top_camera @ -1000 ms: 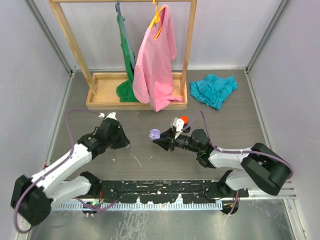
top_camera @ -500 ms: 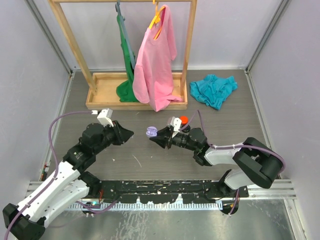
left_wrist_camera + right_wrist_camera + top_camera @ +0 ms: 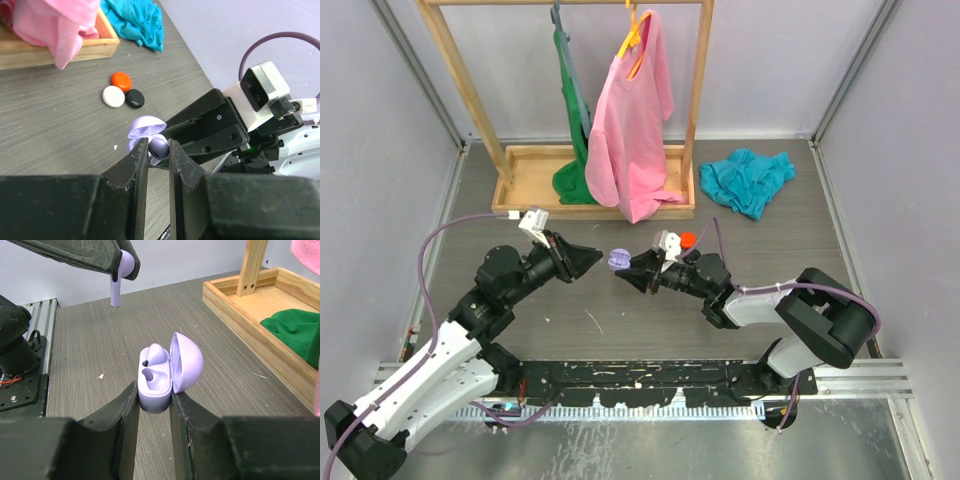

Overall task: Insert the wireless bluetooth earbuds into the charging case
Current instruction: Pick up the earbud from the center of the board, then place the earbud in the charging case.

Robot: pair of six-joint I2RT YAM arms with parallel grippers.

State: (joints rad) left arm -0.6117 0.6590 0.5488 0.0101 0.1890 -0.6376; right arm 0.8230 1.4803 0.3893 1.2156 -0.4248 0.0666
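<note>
My right gripper (image 3: 152, 395) is shut on an open lilac charging case (image 3: 157, 385), lid up; one lilac earbud (image 3: 155, 353) sits in its far slot and the near slot is empty. The case shows in the top view (image 3: 618, 260) between both arms. My left gripper (image 3: 159, 150) is shut on a second lilac earbud (image 3: 159, 147), stem down, held above the table just left of the case; it also shows in the right wrist view (image 3: 120, 272). In the top view the left gripper (image 3: 592, 258) and right gripper (image 3: 625, 272) nearly meet.
Red (image 3: 121, 80), white (image 3: 113, 96) and black (image 3: 134, 98) small cases lie on the table beyond the grippers. A wooden rack base (image 3: 592, 190) with pink and green clothes stands at the back. A teal cloth (image 3: 747, 178) lies at the back right.
My left gripper has swung right and forward with the earbud, closing on the case. The right gripper has moved the case a little left and farther back.
</note>
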